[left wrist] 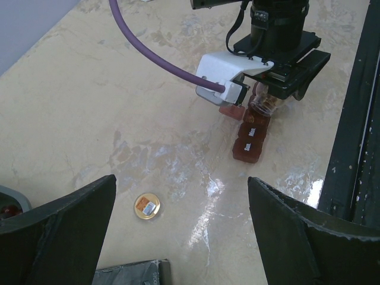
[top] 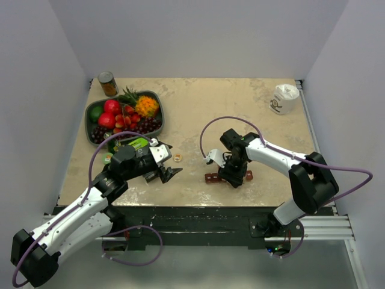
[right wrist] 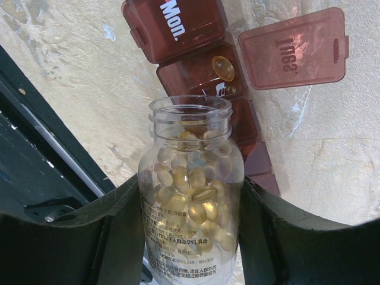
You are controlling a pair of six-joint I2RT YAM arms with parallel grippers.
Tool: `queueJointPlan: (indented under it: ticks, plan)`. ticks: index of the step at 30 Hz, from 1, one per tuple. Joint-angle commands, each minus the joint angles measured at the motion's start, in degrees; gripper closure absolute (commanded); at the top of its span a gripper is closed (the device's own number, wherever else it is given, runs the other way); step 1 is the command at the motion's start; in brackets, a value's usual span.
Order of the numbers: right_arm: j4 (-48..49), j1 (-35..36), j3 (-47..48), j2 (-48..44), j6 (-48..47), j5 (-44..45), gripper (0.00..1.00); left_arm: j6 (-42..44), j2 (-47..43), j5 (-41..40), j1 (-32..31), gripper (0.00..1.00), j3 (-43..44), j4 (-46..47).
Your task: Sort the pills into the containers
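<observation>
Right wrist view: my right gripper [right wrist: 191, 249] is clamped on the uncapped bottle [right wrist: 190, 178] of pills [right wrist: 199, 208], its mouth near the pill box [right wrist: 178, 24], whose Tuesday cell [right wrist: 202, 74] is open with one capsule inside. My left gripper [left wrist: 181, 219] hangs open and empty. I judge a slow tilt over that cell best, so that pills drop singly rather than spill.

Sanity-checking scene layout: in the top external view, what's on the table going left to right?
Grey-green fruit bowl → small round gold cap → long red-brown translucent pill organiser → white cup. Left out: the right end effector holding the clear pill bottle, since it sits over the organiser.
</observation>
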Motion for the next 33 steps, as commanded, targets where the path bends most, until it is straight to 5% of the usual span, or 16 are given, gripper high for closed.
queueJointPlan:
  ticks: [1, 33]
  plan:
    - [-0.46, 0.30, 1.71, -1.63, 0.68, -0.77, 0.88, 1.46, 0.15, 1.11, -0.49, 0.04, 0.63, 1.40]
    - [-4.94, 0.39, 4.61, 2.24, 1.91, 1.87, 0.88, 1.37, 0.86, 1.72, -0.40, 0.04, 0.63, 1.40]
